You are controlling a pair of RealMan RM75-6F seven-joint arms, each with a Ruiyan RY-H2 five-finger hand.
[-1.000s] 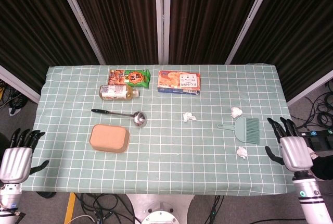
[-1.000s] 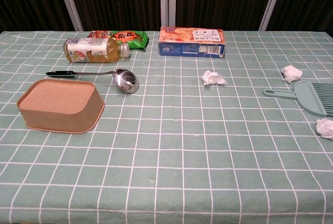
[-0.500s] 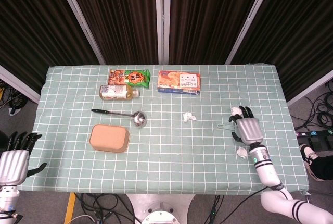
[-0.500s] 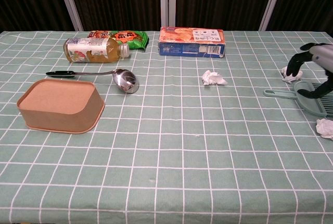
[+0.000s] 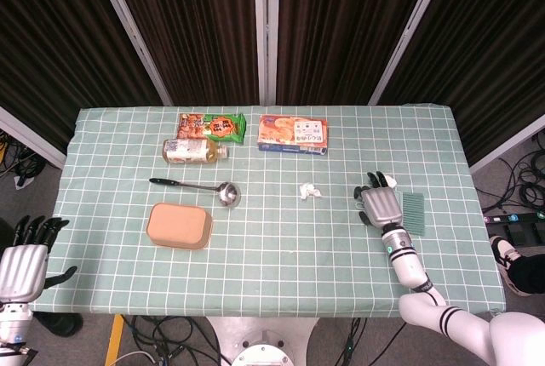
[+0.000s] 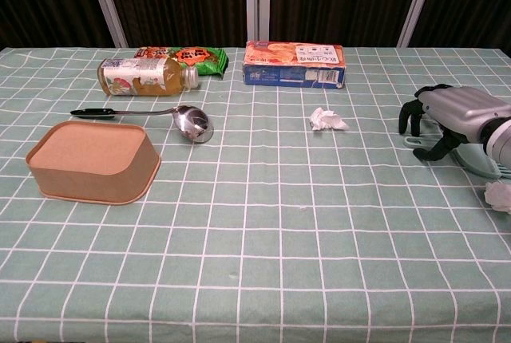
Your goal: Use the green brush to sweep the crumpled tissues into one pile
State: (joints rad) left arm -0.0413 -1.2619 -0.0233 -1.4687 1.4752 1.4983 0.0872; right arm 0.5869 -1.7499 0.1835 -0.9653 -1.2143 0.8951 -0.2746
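While no tissue has been swept yet, your task sits at its start: grasp unfinished. Left hand [image 5: 23, 265] idles off table's near-left corner, fingers apart, holding nothing. Right hand [image 6: 449, 117] hovers over green brush [image 5: 414, 211], fingers curled down around handle; whether grip has closed, cannot tell. Tissues scattered: one [image 6: 499, 195] nearer than brush, one [image 6: 327, 119] left of brush, one [image 5: 389, 180] just beyond brush. Left: secure brush, gather all three.

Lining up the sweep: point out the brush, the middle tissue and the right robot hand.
brush [image 5: 414, 210], head view, on the bristles.
middle tissue [image 6: 328, 120], chest view, at its centre.
right robot hand [image 6: 453, 116], chest view, on the back of the hand.
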